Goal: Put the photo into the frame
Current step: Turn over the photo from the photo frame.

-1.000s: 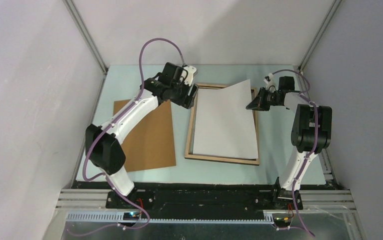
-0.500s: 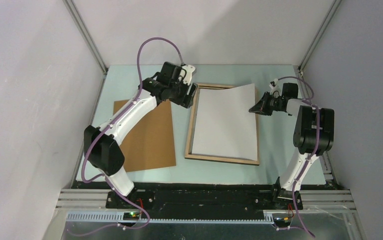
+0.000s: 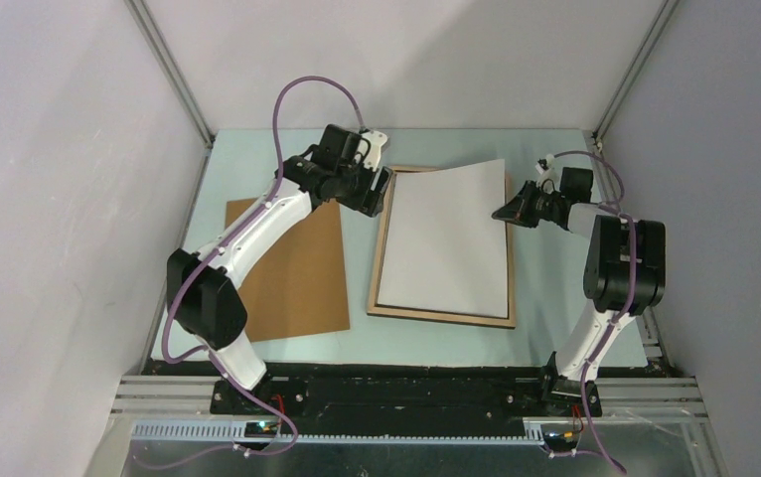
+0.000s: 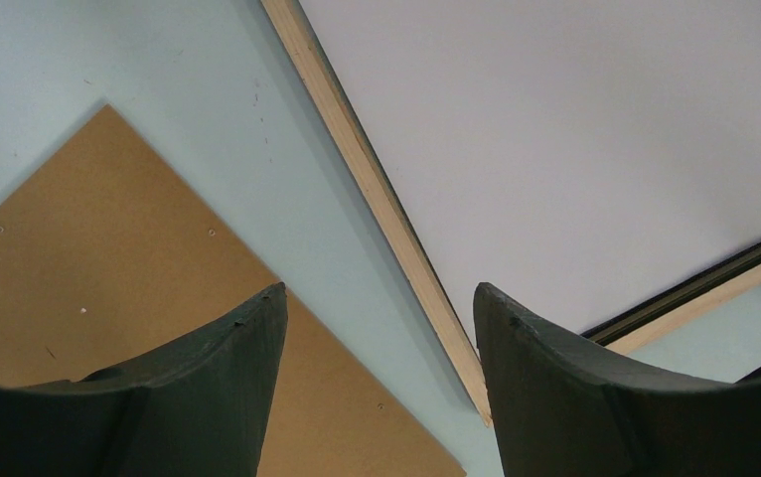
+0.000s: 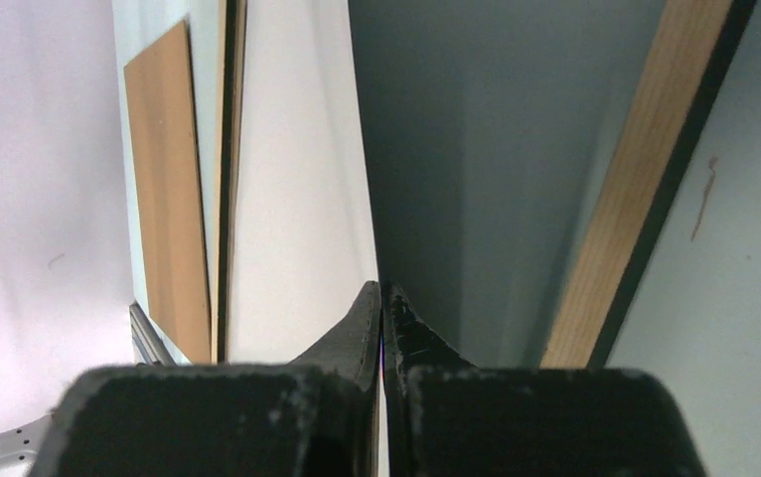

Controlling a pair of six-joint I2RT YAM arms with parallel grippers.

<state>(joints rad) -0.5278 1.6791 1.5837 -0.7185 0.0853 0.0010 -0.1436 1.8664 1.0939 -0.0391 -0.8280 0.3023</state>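
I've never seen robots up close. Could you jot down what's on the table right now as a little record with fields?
Photo: white back up, lying over the frame, right edge lifted
Frame: flat on the table, wood side up
Right gripper: shut on the photo's right edge
Left gripper: open, holding nothing, above the frame's far left corner
Backing panel: brown, flat, left of the frame
Status: photo not yet seated
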